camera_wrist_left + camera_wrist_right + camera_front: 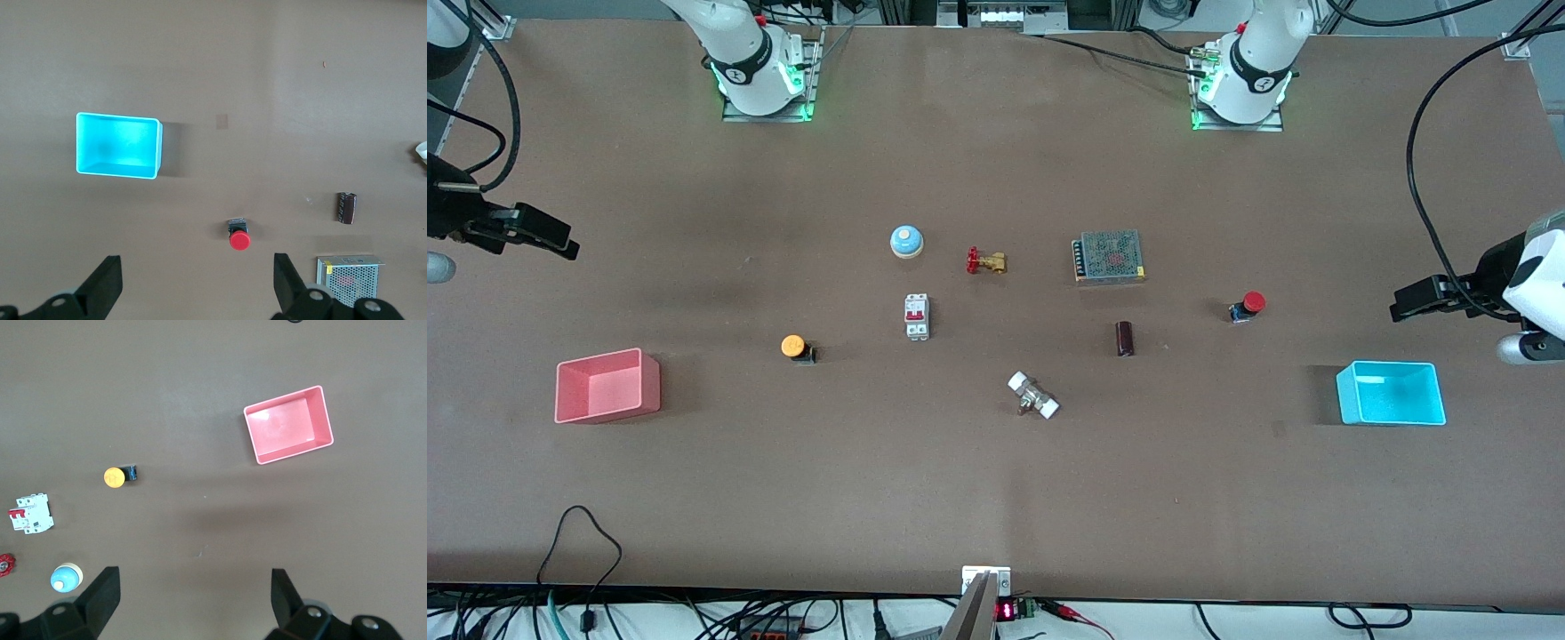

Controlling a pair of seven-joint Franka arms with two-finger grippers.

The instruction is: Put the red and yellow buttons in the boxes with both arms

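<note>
Two mushroom-capped buttons lie on the table: red button [1248,305] dark-bodied, yellow button [797,348] black-bodied. Left gripper [193,285] and right gripper [193,603] gape wide, empty.

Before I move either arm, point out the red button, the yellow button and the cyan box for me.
red button [1254,301], front view, on its round red cap.
yellow button [792,346], front view, on its orange-yellow cap.
cyan box [152,148], left wrist view, on its side wall nearest the red button.

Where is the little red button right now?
The red button sits on the table toward the left arm's end, between the dark cylinder and the cyan box, farther from the front camera than both.
</note>
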